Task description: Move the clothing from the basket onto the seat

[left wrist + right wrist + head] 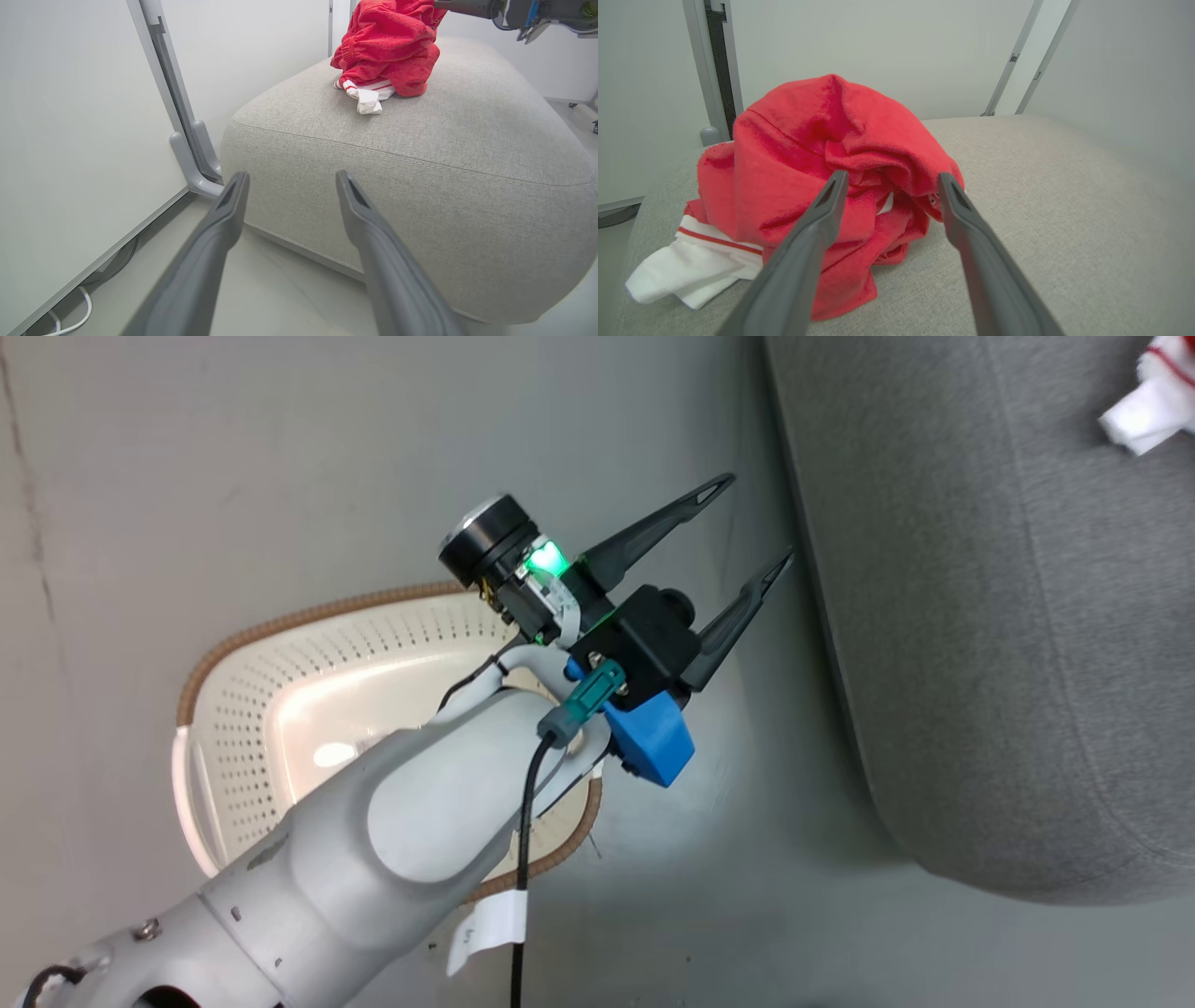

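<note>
Red clothing [808,149] heaped on top of seat [1041,210], white trim trailing toward seat's edge. Basket [243,728] beside seat, no garment visible inside. Left jaws wide apart, empty, off seat's side; right jaws wide apart, empty, close by heap. Likely soft, light, floppy; best pinched at a raised fold.

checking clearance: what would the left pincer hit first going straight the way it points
Most likely the rounded side of the large grey woven-fabric seat cushion, straight ahead of its open fingers; distance unclear.
</note>
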Available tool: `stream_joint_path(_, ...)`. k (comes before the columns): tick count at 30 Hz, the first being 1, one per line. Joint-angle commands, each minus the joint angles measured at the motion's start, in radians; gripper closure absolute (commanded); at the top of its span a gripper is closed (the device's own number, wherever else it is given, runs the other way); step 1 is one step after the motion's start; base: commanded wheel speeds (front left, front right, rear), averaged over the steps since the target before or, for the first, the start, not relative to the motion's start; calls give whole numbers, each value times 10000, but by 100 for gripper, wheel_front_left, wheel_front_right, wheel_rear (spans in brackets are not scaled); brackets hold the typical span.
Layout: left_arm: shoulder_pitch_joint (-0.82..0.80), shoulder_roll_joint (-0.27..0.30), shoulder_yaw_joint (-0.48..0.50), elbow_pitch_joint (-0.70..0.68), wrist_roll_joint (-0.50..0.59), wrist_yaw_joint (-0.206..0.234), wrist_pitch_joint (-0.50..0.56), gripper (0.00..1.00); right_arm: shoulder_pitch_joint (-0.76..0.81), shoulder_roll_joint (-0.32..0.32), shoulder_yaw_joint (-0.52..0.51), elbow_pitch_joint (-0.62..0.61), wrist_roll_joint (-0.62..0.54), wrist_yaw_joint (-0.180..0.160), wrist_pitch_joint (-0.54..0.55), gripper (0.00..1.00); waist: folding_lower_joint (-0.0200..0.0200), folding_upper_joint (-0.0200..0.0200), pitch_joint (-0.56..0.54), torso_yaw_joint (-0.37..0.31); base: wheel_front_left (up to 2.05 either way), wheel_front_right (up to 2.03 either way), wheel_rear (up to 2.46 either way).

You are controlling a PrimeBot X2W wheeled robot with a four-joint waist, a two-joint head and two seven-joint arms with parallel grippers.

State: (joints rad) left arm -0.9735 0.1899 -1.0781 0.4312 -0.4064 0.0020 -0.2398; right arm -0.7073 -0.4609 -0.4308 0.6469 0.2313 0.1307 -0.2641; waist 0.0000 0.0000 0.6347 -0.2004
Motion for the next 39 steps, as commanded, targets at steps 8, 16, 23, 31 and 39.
stream_joint_path(8,1326,109,1009,-82,-592,453,-262,0,1906,642,741,-2358,-138,1,-5,0,0,0,-2310,-70,0,0,0)
stream_joint_path(16,2530,440,2502,-826,-406,721,-263,0,2622,1247,1979,-3729,-247,1,-4,0,0,0,-3228,370,0,0,0)
stream_joint_path(23,4131,814,4365,-1353,63,643,-264,0,2908,2019,3328,-4084,-331,1,-4,0,0,0,-3968,947,0,0,0)
stream_joint_path(31,5500,699,6259,-1747,586,420,-267,0,3213,2479,4204,-4017,-334,1,-5,0,0,0,-4568,1603,0,0,0)
stream_joint_path(39,6818,204,7980,-2098,1231,129,-266,0,3931,2863,4619,-4145,-460,1,-5,0,0,0,-5062,2099,0,0,0)
